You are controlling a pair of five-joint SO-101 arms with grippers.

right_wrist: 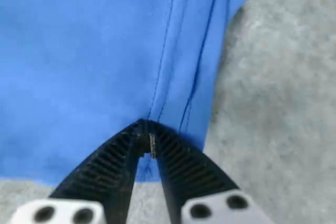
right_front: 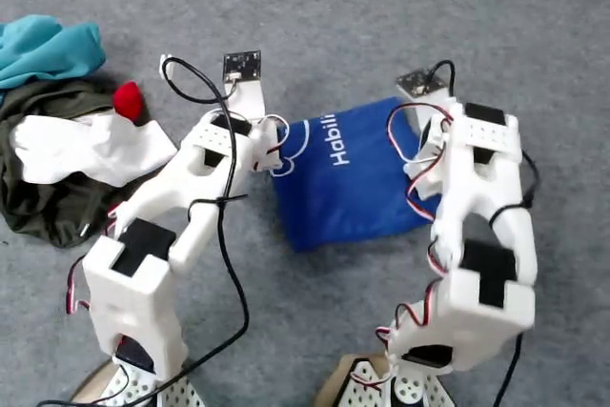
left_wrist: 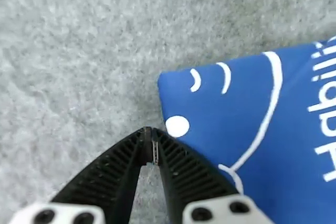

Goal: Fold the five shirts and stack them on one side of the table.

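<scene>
Grey table (right_front: 315,312) has the folded blue shirt (right_front: 348,178) lying flat about mid-table. Well off to the blue shirt's left there's a heap: dark olive shirt (right_front: 38,207) at the bottom, white shirt (right_front: 86,145) draped over it, teal shirt (right_front: 48,45) at the far end. Left pincer (left_wrist: 149,136) is pressed together just beside the blue shirt's left corner. Right pincer (right_wrist: 146,129) is pressed together too, over the blue shirt's stitched hem near its right edge. A small red thing (right_front: 127,99) sits on the heap.

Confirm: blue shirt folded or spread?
Folded. The blue shirt lies as a compact rectangle, no sleeves sticking out.
</scene>
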